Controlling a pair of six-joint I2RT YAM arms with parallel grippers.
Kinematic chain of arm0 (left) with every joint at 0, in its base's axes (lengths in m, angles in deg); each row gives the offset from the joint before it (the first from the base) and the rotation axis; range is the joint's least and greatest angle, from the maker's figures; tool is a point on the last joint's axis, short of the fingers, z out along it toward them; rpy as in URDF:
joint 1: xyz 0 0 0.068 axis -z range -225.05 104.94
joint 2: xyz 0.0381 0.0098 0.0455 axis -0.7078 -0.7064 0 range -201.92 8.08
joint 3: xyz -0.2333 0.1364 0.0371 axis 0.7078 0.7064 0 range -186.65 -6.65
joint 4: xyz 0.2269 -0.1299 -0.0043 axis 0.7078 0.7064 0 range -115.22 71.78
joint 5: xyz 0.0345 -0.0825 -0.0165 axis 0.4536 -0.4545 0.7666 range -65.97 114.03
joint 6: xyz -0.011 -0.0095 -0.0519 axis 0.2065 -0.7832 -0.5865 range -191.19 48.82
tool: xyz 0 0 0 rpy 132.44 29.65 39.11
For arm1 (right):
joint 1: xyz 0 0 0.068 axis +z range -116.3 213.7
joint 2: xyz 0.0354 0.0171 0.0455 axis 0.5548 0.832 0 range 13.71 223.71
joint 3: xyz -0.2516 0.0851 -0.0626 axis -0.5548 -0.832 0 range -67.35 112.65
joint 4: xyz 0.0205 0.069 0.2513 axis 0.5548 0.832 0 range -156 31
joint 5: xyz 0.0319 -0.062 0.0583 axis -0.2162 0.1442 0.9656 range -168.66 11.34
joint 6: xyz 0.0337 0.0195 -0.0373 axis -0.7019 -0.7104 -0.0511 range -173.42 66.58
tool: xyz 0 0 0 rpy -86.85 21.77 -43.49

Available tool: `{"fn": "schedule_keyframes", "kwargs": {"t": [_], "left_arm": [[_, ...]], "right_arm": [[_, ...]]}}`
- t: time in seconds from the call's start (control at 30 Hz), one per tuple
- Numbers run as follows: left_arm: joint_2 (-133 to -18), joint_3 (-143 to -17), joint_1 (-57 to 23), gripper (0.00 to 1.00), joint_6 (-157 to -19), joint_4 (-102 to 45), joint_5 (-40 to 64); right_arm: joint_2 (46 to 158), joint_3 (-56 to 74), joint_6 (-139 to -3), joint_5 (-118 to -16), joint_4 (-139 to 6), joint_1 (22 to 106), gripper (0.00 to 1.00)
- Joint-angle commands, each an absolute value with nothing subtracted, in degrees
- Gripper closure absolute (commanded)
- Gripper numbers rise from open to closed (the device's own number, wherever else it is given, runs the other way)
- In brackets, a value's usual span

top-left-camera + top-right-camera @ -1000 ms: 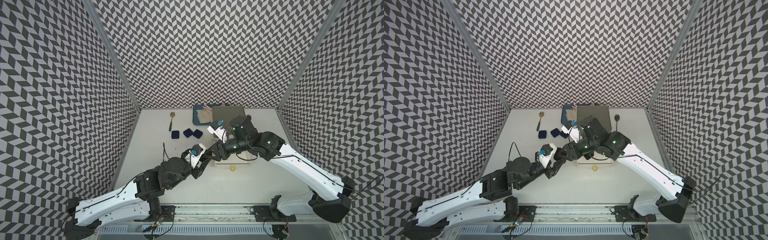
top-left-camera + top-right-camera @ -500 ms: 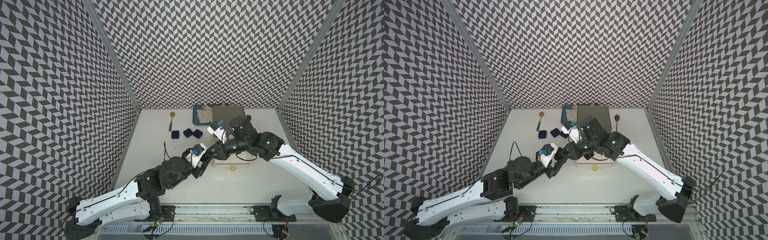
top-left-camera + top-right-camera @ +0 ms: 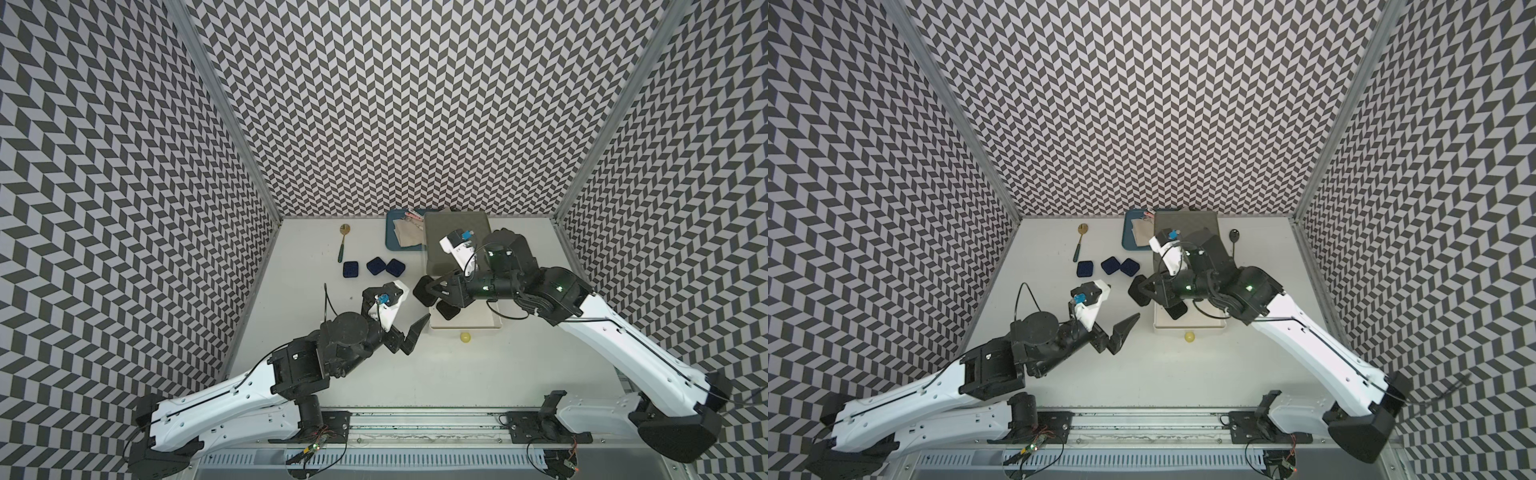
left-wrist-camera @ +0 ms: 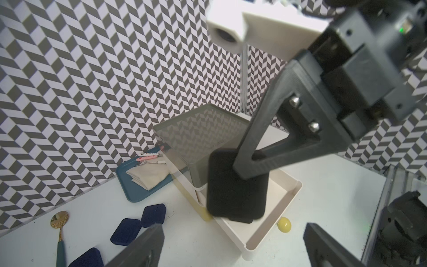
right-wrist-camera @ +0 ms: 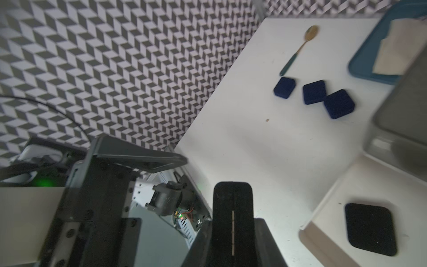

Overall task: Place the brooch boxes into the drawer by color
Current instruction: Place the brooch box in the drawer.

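Gripper, right: the jaws are closed partway on a black brooch box. They press its two flat faces, so the box stands on edge out past the fingertips.
Gripper, left: it is spread fully and holds nothing. It sits near the right gripper but apart from the box, so it should not disturb your move.
White drawer: it is pulled out of the drawer chest, under the right gripper. The held box hangs at the drawer's side rim, not clearly over the inside.
Black box inside: it lies flat on the drawer floor, just beside the right fingertips. By this you see that black belongs here.
Navy boxes: there are three on the table, beyond the left gripper, not yet sorted.
Next step, as a judgement: carry the box over the drawer, lower it, then open the jaws.
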State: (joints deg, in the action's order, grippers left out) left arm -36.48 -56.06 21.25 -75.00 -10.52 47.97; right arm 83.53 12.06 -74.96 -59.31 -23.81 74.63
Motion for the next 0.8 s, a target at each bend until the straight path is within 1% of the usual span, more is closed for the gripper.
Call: {"fn": "schedule_keyframes", "kwargs": {"t": [0.0,0.13,0.27,0.33,0.5,0.77], "left_arm": [[-34.9,-54.4,13.8,0.0,-79.5,-12.0,44.6],[-35.3,-51.9,0.4,0.0,-84.8,-11.7,32.3],[-38.1,-51.0,-8.0,0.0,-86.2,-12.8,23.3],[-40.7,-51.6,-10.5,0.0,-86.5,-12.6,20.4],[-42.7,-51.7,-12.1,0.0,-86.7,-14.5,17.0],[-42.7,-50.2,-12.9,0.0,-86.4,-14.2,15.3]], "right_arm": [[78.0,6.3,-75.4,-62.1,-27.9,68.3,0.97],[73.3,-3.5,-74.7,-61.3,-29.5,62.1,0.97],[71.3,-10.6,-74.1,-61.3,-30.9,58.6,0.97],[70.7,-13.2,-74.1,-60.8,-32.1,56.8,0.97],[70.3,-16.7,-73.9,-59.4,-34.9,53.8,0.97],[74.9,-19.2,-72.6,-57.7,-38.6,52.9,0.98]]}}
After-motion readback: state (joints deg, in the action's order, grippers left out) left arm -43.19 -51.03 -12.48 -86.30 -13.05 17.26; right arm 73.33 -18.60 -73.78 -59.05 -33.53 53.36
